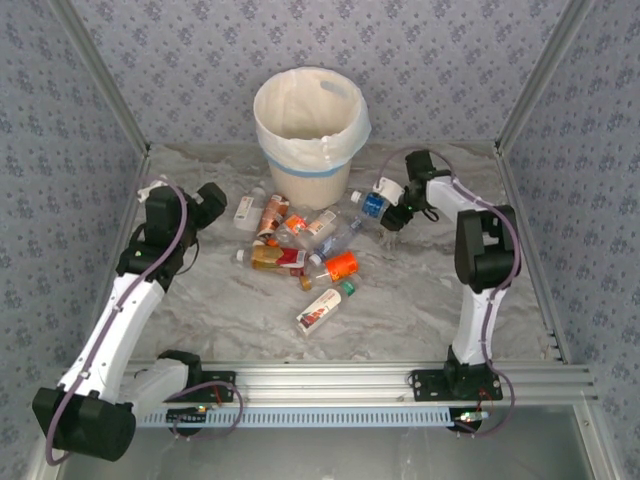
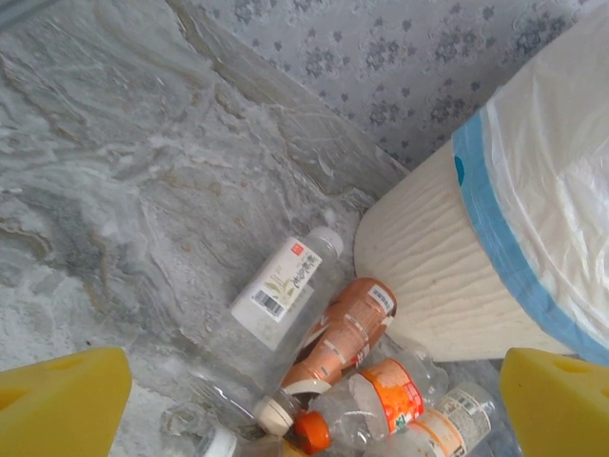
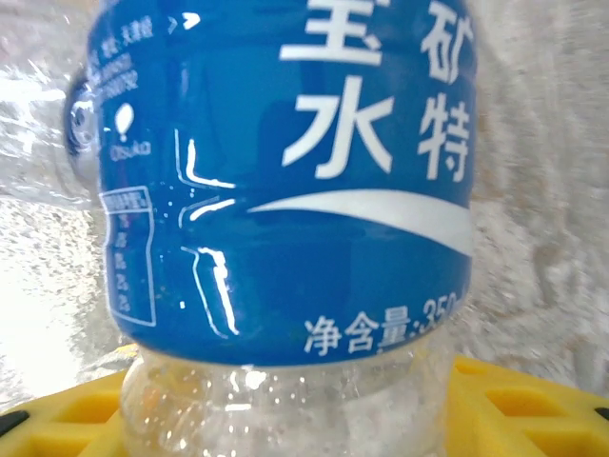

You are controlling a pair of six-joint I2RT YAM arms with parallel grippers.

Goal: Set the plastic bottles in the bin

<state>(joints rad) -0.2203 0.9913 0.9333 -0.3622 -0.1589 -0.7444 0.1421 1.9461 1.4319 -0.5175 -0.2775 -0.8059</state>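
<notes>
Right gripper (image 1: pixel 392 208) is clamped on the blue bottle (image 3: pixel 285 181) just beside the bin (image 1: pixel 308 150); it looks light, thin-walled and slick, so squeeze mid-body gently. Left gripper (image 2: pixel 309 405) hangs wide apart to the left of the heaped bottles (image 2: pixel 343 333)

The table (image 1: pixel 420 300) looks like smooth, faintly sheened marbled stone, with a brushed-metal rail (image 1: pixel 350 378) at six o'clock and matt patterned walls (image 1: pixel 200 60), paper or cloth, around it. At twelve o'clock the bin (image 2: pixel 428 276) is matt ribbed cream plastic, lined with a thin, crinkled translucent bag (image 2: pixel 561 171). The bottles (image 2: pixel 328 347) at centre are clear glossy plastic, the blue-label bottle (image 3: pixel 285 190) wears shiny film, and the pads (image 2: pixel 62 400) are matt yellow plastic.
</notes>
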